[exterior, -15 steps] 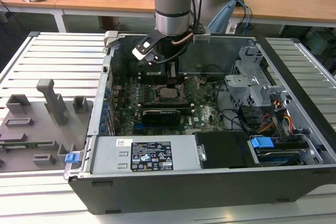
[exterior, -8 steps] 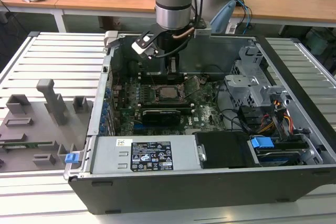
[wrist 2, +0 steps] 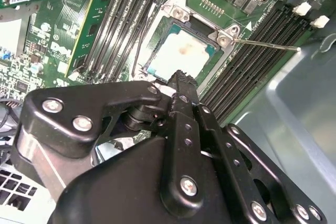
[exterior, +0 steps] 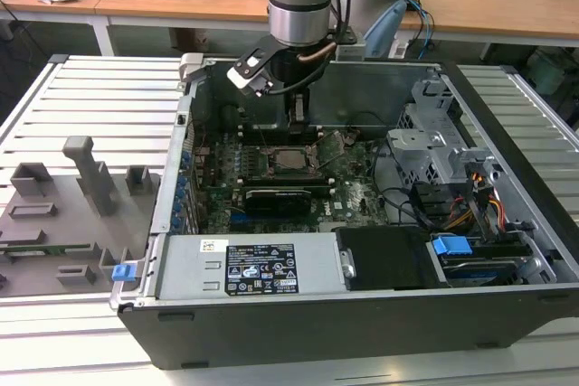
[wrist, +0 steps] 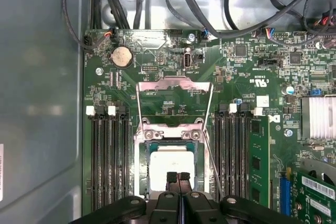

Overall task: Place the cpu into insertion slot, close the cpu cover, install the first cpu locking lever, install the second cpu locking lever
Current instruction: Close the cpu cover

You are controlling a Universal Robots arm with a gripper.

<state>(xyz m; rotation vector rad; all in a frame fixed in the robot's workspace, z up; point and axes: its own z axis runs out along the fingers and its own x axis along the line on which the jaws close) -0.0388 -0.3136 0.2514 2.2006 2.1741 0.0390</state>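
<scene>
On the exterior view's left I see blocky grey plastic fixtures (exterior: pixel 81 178) on the ribbed metal counter (exterior: pixel 109 88). Next is the open dark steel case (exterior: pixel 298 323), with a boxy power supply (exterior: pixel 258 268) along its near wall and the green board (exterior: pixel 353 196) lying flat inside. At the middle my arm reaches in from above, and the black gripper (exterior: pixel 297 122) hangs just over the slot (wrist: pixel 169 136). In both wrist views its fingers are pressed together, narrow, with nothing between them. The cpu (wrist: pixel 163 166), a flat square with a pale matte metal top, sits in the slot face up, its edges square with the rim and the fingertips right above one edge. The cover (wrist: pixel 174 83), a thin shiny metal frame with a square cut-out, stands open from its hinge side, tilted away from the gripper. A thin wire lever (wrist 2: pixel 262 44) juts from the slot over the long black memory slots (wrist: pixel 107 156). On the exterior view's right stands a perforated grey drive cage (exterior: pixel 443 142).
</scene>
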